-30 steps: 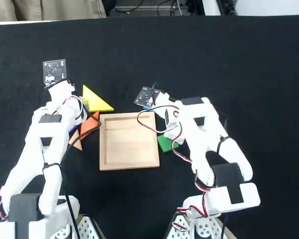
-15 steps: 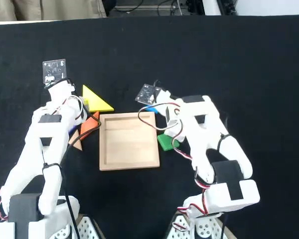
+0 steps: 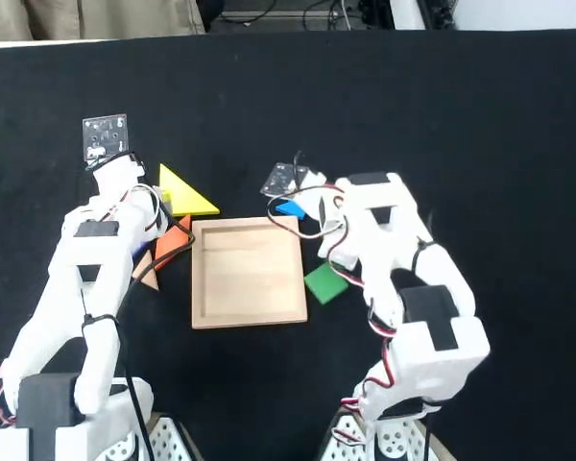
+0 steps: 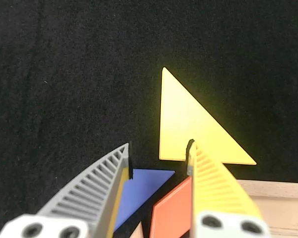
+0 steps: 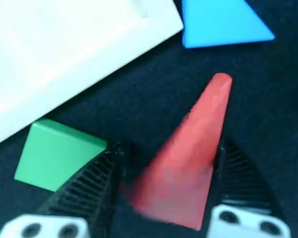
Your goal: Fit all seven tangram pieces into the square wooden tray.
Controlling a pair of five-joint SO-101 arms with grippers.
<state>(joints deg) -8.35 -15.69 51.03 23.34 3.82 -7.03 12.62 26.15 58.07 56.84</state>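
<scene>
The left jaws, on the left arm (image 3: pixel 96 240), stand apart over the black bench (image 3: pixel 461 115) and hold nothing. Just in front of their tips lies the yellow triangle (image 4: pixel 188 124), flat on the bench. Between the 2 fingers lies a dark blue piece (image 4: pixel 141 186), and beside it, partly under the yellow finger, lies an orange piece (image 4: pixel 171 213). A corner of the square wooden tray (image 4: pixel 283 198) is close to the outer side of that same finger. A pale tan piece (image 3: pixel 146 277) lies near this arm, on the side toward the tray.

The right jaws, on the right arm (image 3: pixel 384 240), are open around a red piece (image 5: pixel 188 163). This piece points forward from between the fingers, and its narrow end is beyond the tips. Ahead of the tips lies a light blue triangle (image 5: pixel 221 22), next to a corner of the tray. The green square (image 5: pixel 57 153) lies just outside one finger, close to the edge of the tray but apart from it. In the high view the tray is between the 2 arms.
</scene>
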